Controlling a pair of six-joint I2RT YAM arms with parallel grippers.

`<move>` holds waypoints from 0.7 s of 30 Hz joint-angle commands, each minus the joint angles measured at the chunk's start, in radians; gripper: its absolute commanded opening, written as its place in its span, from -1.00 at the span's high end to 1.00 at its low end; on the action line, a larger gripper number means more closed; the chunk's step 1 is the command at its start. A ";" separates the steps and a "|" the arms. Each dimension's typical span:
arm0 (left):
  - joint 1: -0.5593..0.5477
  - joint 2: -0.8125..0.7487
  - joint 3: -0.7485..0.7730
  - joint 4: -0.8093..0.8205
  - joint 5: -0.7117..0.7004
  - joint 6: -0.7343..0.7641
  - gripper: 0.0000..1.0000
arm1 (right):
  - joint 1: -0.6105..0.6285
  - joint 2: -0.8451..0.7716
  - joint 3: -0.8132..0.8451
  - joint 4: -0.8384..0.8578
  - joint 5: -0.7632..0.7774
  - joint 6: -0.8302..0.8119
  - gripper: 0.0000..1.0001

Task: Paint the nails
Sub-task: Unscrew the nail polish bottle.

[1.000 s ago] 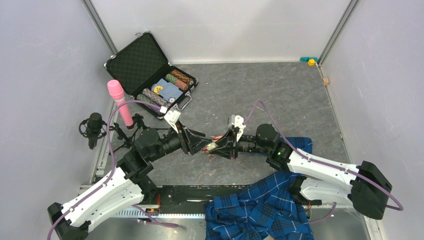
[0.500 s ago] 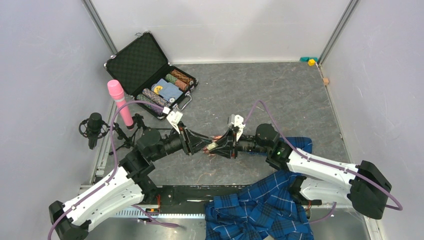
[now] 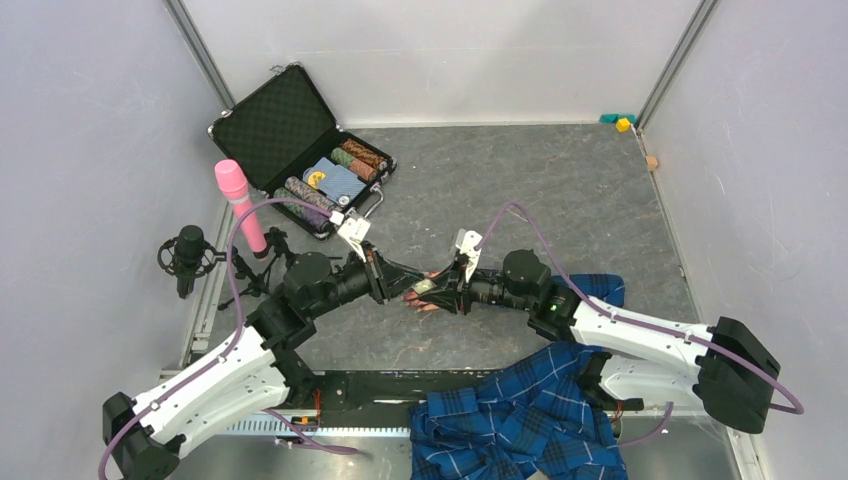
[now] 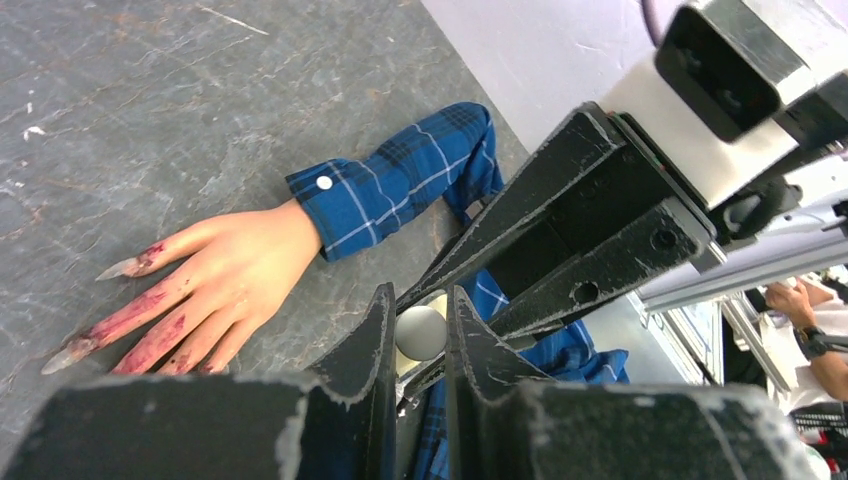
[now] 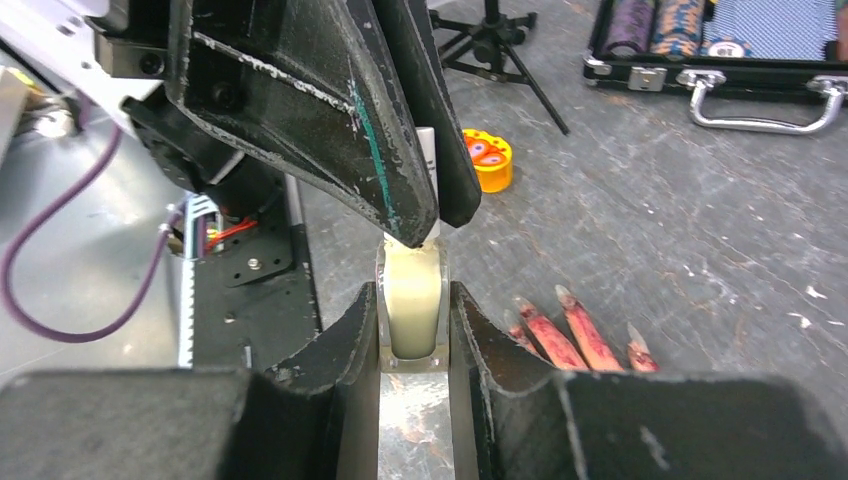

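Left tool: mine, clamped on the white cap of a small clear bottle. Right tool: mine, closed around that bottle's body. Nails: greyish-beige, on the red-smeared fingers of the mannequin hand, which lay flat on the worktop just beside both tools, with a blue plaid sleeve at its wrist.
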 commanded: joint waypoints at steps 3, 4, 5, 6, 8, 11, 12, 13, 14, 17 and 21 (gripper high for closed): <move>-0.010 0.020 0.034 -0.008 -0.026 -0.094 0.96 | 0.082 0.040 0.076 -0.065 0.433 -0.104 1.00; -0.010 0.028 0.035 -0.014 -0.031 -0.102 0.96 | 0.100 0.045 0.084 -0.075 0.505 -0.113 1.00; -0.010 0.034 0.037 -0.017 -0.036 -0.107 0.96 | 0.121 0.055 0.096 -0.087 0.570 -0.120 1.00; -0.010 0.040 0.038 -0.023 -0.043 -0.114 0.96 | 0.136 0.061 0.102 -0.092 0.614 -0.123 1.00; -0.010 0.048 0.040 -0.033 -0.061 -0.122 0.96 | 0.162 0.078 0.111 -0.090 0.702 -0.125 1.00; -0.010 0.062 0.047 -0.083 -0.103 -0.139 0.96 | 0.195 0.094 0.116 -0.085 0.822 -0.128 1.00; -0.010 0.069 0.055 -0.104 -0.124 -0.143 0.96 | 0.203 0.100 0.115 -0.083 0.854 -0.130 1.00; -0.009 0.075 0.059 -0.121 -0.138 -0.150 0.96 | 0.212 0.104 0.113 -0.077 0.880 -0.134 1.00; -0.009 0.080 0.061 -0.125 -0.148 -0.155 0.96 | 0.218 0.108 0.113 -0.077 0.903 -0.136 1.00; -0.004 0.086 0.054 -0.126 -0.180 -0.195 0.96 | 0.238 0.122 0.100 -0.065 0.975 -0.134 1.00; 0.002 0.095 0.049 -0.123 -0.203 -0.228 0.96 | 0.261 0.135 0.080 -0.047 1.050 -0.129 1.00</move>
